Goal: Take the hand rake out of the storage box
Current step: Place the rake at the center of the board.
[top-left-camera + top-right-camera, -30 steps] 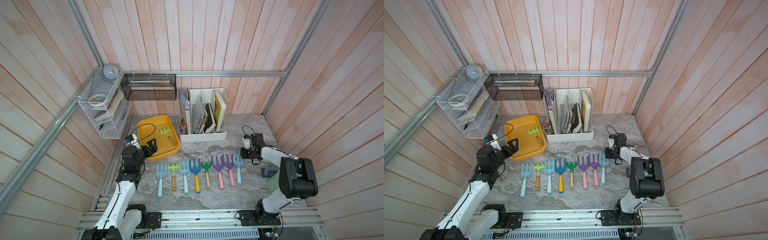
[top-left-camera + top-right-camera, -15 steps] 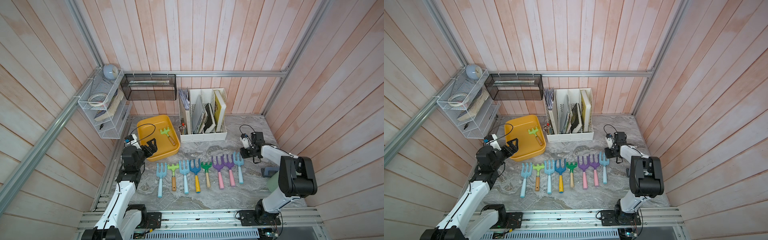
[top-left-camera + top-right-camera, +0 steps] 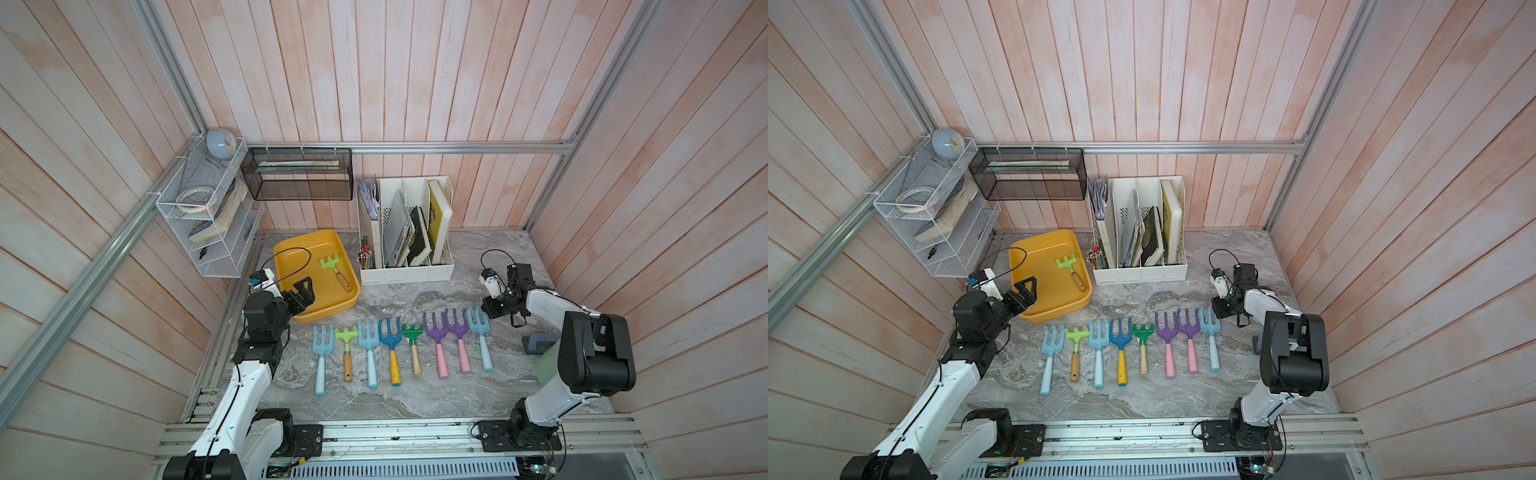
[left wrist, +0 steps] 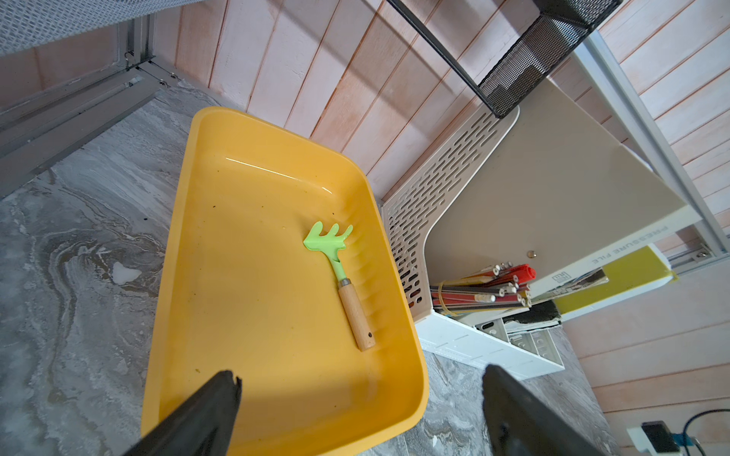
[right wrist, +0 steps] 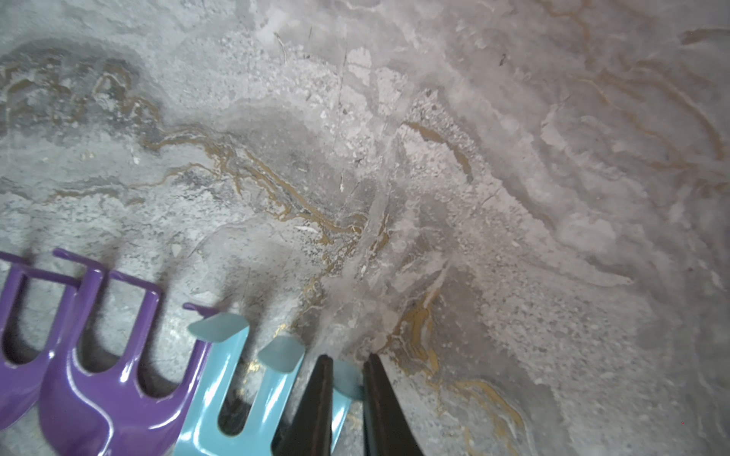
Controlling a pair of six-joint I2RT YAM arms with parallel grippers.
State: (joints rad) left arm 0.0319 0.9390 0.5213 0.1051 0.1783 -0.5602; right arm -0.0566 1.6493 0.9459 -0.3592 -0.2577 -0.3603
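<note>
The hand rake [image 3: 336,272] [image 3: 1071,270], with a light green head and a wooden handle, lies inside the yellow storage box [image 3: 303,257] [image 3: 1038,257] near its right wall. My left gripper [image 3: 306,291] [image 3: 1027,289] hovers open over the box's near left corner. In the left wrist view the hand rake [image 4: 339,272] lies ahead of the left gripper [image 4: 359,373], on the floor of the storage box [image 4: 256,276]. My right gripper [image 3: 484,309] [image 3: 1213,306] [image 5: 347,357] is shut on the outer tine of a light blue fork [image 3: 480,332] [image 5: 237,387] that lies on the table.
Several coloured forks and rakes [image 3: 390,345] lie in a row on the marble table. A white file organizer [image 3: 405,270] stands right of the box, with a black mesh basket [image 3: 297,174] and a white wire shelf [image 3: 203,216] on the walls. A dark object [image 3: 540,343] lies beside the right arm.
My right gripper is still at the head of the light blue fork. The left arm and the hand rake have not moved.
</note>
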